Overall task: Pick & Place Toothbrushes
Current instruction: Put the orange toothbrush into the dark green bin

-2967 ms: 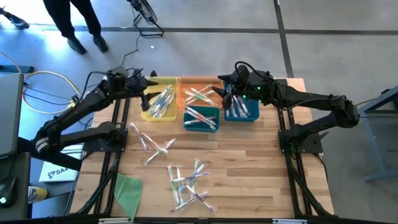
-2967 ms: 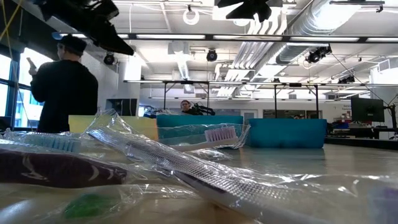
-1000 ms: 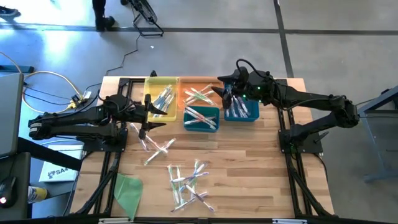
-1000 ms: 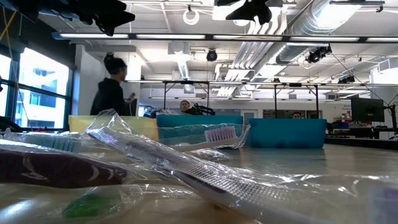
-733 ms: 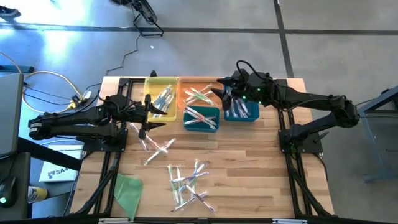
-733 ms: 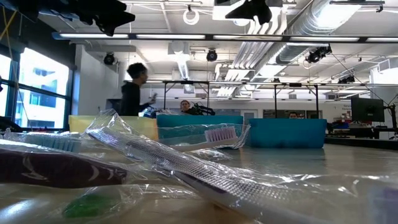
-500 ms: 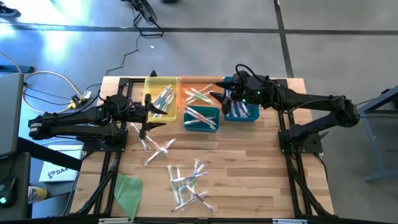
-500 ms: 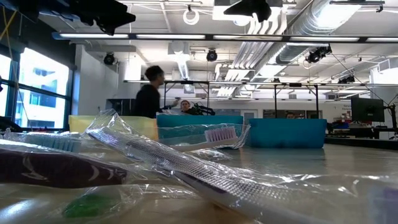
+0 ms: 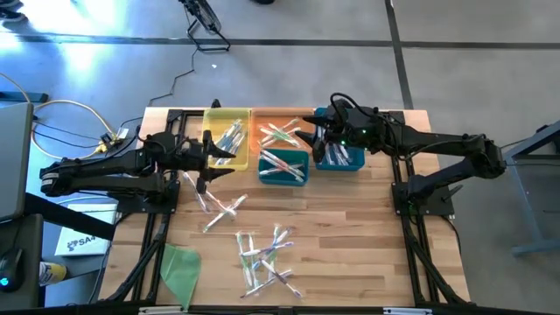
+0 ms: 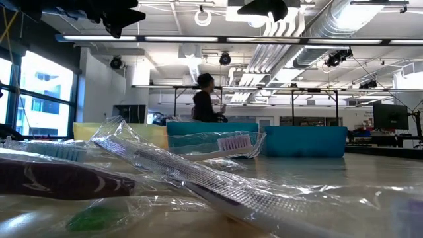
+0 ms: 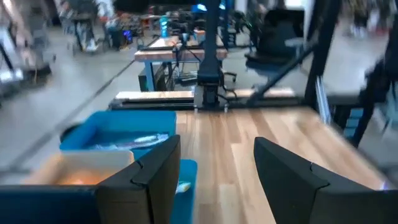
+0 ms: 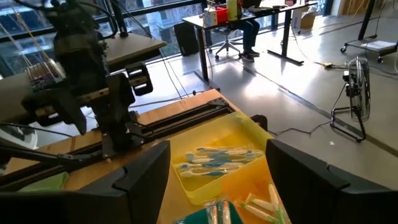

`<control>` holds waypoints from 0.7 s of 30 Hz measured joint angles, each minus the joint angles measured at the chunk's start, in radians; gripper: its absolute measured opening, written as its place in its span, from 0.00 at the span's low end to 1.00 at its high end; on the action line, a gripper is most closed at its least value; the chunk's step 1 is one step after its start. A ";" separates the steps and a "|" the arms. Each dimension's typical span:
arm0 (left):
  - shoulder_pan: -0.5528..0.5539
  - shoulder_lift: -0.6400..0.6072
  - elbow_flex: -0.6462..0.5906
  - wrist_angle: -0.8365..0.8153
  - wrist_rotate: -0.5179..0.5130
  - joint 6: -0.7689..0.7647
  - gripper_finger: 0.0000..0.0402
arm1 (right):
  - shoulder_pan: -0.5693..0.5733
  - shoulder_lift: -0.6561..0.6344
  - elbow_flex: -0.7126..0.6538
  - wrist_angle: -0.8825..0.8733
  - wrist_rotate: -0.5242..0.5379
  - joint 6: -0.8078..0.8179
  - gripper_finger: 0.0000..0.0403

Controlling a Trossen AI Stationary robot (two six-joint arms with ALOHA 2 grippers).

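Clear-wrapped toothbrushes lie loose on the wooden table in two heaps [image 9: 220,206] [image 9: 267,255]; some fill the low view's foreground [image 10: 198,173]. More toothbrushes lie in the yellow bin [image 9: 226,140], the orange bin [image 9: 278,131], the small teal bin [image 9: 282,166] and the blue bin [image 9: 339,156]. My left gripper [image 9: 214,162] hangs open and level above the table by the yellow bin's near left corner, its fingers [image 11: 155,180] holding nothing. My right gripper [image 9: 311,133] hovers open above the gap between the orange and blue bins, nothing between its fingers [image 12: 143,180].
A flat green sheet [image 9: 179,269] lies at the table's near left corner. The yellow, orange and blue bins stand in a row along the far edge, the small teal bin in front of the orange one. Bare wood [image 9: 350,227] spreads over the table's right half. A person [image 10: 206,99] is in the room behind.
My left gripper has moved toward the table's near edge; neither gripper has visibly opened or shut. In the room behind the table a person has walked from left to right across the low view.
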 joint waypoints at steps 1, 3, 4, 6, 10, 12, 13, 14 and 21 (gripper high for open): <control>0.000 0.000 0.000 0.003 -0.008 -0.054 0.49 | 0.000 0.000 0.000 0.000 0.000 -0.005 0.64; 0.000 0.000 0.000 0.003 -0.011 -0.180 0.49 | 0.000 0.000 0.000 0.000 0.000 -0.025 0.64; 0.000 0.000 0.000 0.002 -0.011 -0.246 0.49 | 0.000 0.000 0.000 0.000 0.000 -0.037 0.64; 0.000 0.000 0.000 -0.012 -0.010 -0.374 0.49 | 0.000 0.000 0.000 -0.001 0.000 -0.065 0.64; 0.000 0.000 0.000 -0.069 0.017 -0.537 0.49 | 0.000 0.000 0.000 -0.001 0.008 -0.106 0.64; 0.000 0.000 0.000 -0.110 0.021 -0.594 0.49 | 0.000 0.000 0.000 -0.002 0.008 -0.113 0.64; 0.000 0.000 0.000 -0.135 0.022 -0.623 0.49 | 0.000 0.000 0.000 -0.002 0.008 -0.122 0.64; 0.000 0.000 0.000 -0.161 0.021 -0.653 0.49 | 0.000 0.000 0.000 -0.005 0.008 -0.132 0.64; 0.000 0.017 0.000 -0.372 -0.067 -0.908 0.49 | -0.018 0.000 0.000 -0.100 0.007 -0.212 0.64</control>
